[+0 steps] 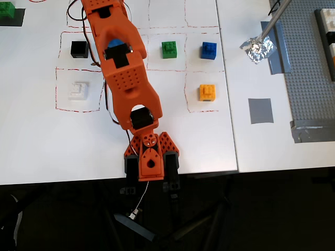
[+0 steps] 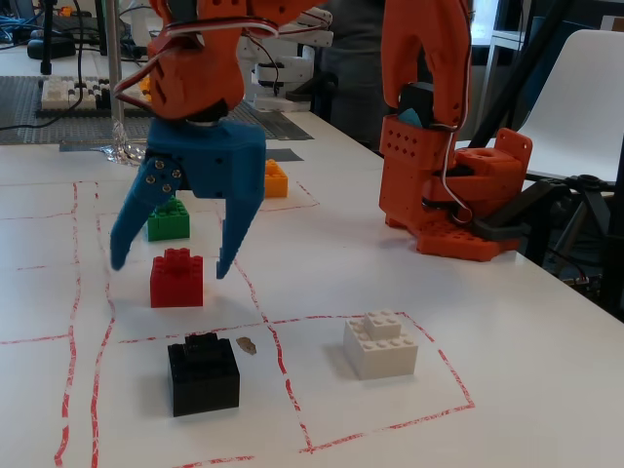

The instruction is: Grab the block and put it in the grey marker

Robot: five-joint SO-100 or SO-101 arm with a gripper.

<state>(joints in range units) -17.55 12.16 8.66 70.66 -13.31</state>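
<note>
In the fixed view the red block sits on the white table inside a red-lined cell. My gripper hangs open just over it, one blue fingertip to its left and the other to its right, neither touching it. From overhead my orange arm covers the block and nearly all of the gripper. The grey marker lies flat on the right-hand table section; in the fixed view it shows as a dark patch behind the orange-yellow brick.
Other bricks stand in the grid: green, blue, orange-yellow, black, white. Crumpled foil and a studded grey baseplate lie at the right. The arm's base sits at the near edge.
</note>
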